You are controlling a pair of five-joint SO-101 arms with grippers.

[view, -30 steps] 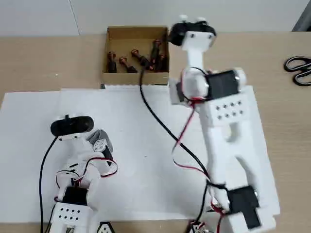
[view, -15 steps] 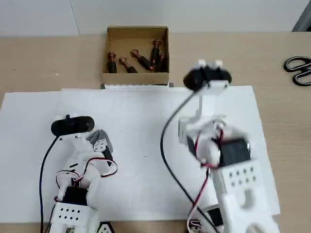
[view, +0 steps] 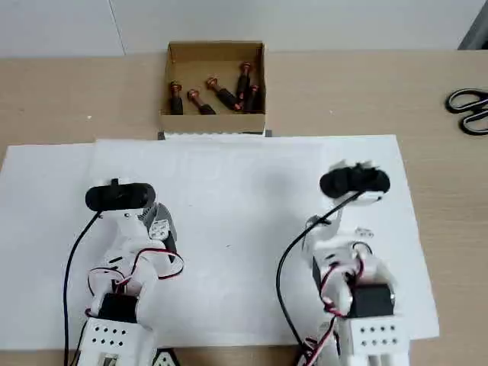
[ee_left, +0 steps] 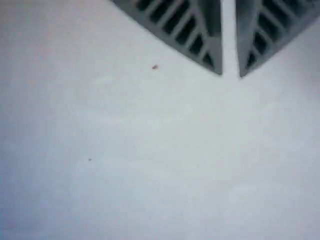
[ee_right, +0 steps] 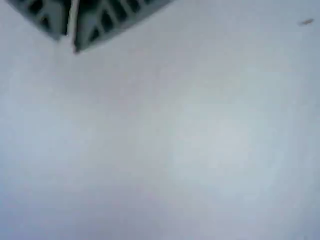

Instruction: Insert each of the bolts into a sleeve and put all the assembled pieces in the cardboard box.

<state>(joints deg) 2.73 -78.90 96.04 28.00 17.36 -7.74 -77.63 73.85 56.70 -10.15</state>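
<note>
Cardboard box: stands on the table at the far side, just beyond the far edge of the white paper sheet. Inside lie about five assembled pieces, dark sleeves with copper-coloured bolt heads, loosely scattered. Every piece I can see is in the box.

Step in hand: judged to be the close of the task, with the last piece delivered. If a bolt or sleeve remains somewhere beyond these views, the next move calls for finding it first; otherwise none is called for.

Left claw: fingers drawn together to a thin slit, holding nothing, hanging close over the paper. Right claw: likewise closed to a hairline, empty, over the paper.

Both arms, left and right, sit folded at the near edge, well apart from the box.

Surroundings: scissors lie at the table's right edge, well apart from the work. No obstruction noted between arms and box.
</note>
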